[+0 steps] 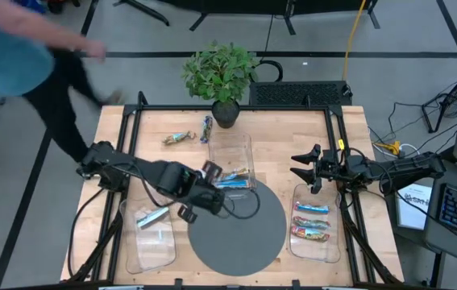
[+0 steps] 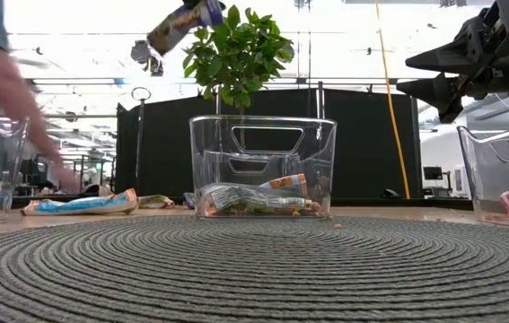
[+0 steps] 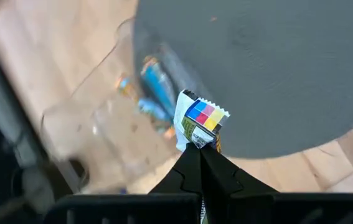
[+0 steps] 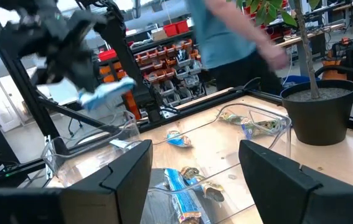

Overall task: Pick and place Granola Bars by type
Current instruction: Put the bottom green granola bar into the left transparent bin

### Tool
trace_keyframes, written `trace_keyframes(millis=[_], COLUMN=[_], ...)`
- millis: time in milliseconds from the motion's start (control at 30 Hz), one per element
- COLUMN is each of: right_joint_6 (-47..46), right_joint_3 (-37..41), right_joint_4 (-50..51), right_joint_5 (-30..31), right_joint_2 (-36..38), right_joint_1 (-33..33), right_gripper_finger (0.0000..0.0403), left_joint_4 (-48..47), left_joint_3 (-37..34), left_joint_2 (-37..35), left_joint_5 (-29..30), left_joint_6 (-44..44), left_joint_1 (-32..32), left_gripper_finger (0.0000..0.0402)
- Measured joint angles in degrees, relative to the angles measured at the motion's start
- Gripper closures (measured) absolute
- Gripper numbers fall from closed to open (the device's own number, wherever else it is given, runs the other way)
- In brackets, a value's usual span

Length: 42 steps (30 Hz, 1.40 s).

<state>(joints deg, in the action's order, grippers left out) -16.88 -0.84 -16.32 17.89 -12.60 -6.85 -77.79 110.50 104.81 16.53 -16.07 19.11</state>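
From above, I see my left claw (image 1: 210,171) over the near edge of the centre tray (image 1: 232,161), pinching a bar (image 1: 211,170) by one end; that tray already holds blue-wrapped bars (image 1: 234,180); the left tray (image 1: 151,234) has one silver-white bar (image 1: 152,215), the right tray (image 1: 317,221) three, blue and red; two loose bars (image 1: 178,138) lie on the bench (image 1: 292,137) near the potted plant (image 1: 222,74), and a person (image 1: 18,56) walks past beyond the far left corner; my right claw (image 1: 307,167) waits spread just beyond the right tray.

At bench level, the held bar hangs high (image 2: 185,21), tilted, above the centre tray (image 2: 262,166); the woven mat (image 2: 254,269) fills the foreground; a loose blue bar (image 2: 82,205) lies flat at the left.

Through the left wrist, the fingers are pressed together on the crimped seam of the wrapper (image 3: 198,122); I judge it light, thin and slippery, the foil crushing readily, so the seam or a short end is the safest hold; a swing could twist it loose.

Through the right wrist, the fingers (image 4: 280,180) stand wide apart, empty, facing the centre tray's bars (image 4: 182,190).
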Motion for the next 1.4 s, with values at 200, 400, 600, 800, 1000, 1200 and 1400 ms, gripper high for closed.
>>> trace_keyframes(millis=[200, 400, 600, 800, 1000, 1200, 1400], right_joint_6=[0.0, 0.0, 0.0, 0.0, 0.0, 0.0, 0.0], right_joint_3=[0.0, 0.0, 0.0, 0.0, 0.0, 0.0, 0.0], right_joint_4=[0.0, 0.0, 0.3, 0.3, 0.3, 0.3, 0.3], right_joint_5=[0.0, 0.0, 0.0, 0.0, 0.0, 0.0, 0.0], right_joint_2=[0.0, 0.0, -0.2, -0.2, -0.2, -0.2, -0.2], right_joint_1=[0.0, 0.0, 0.0, 0.0, 0.0, 0.0, 0.0], right_gripper_finger=[0.0170, 0.0170, 0.0170, 0.0170, 0.0170, 0.0170, 0.0170], left_joint_4=[-11.3, -12.2, -12.3, -12.2, -12.0, -12.1, -5.7], left_joint_3=[10.7, 18.3, 19.5, 19.4, 8.3, -9.5, -23.4], left_joint_2=[0.0, -2.3, -6.4, -8.4, -13.2, -20.2, -27.1], left_joint_5=[4.2, 3.8, 3.0, 0.3, -2.0, -4.3, -6.6], left_joint_6=[12.5, 25.2, 35.9, 42.4, 48.8, 54.8, 60.2], left_joint_1=[-2.2, -4.6, -6.6, -8.9, -9.9, -8.5, -5.6], left_gripper_finger=[0.0401, 0.0401, 0.0401, 0.0401, 0.0401, 0.0401, 0.0401])
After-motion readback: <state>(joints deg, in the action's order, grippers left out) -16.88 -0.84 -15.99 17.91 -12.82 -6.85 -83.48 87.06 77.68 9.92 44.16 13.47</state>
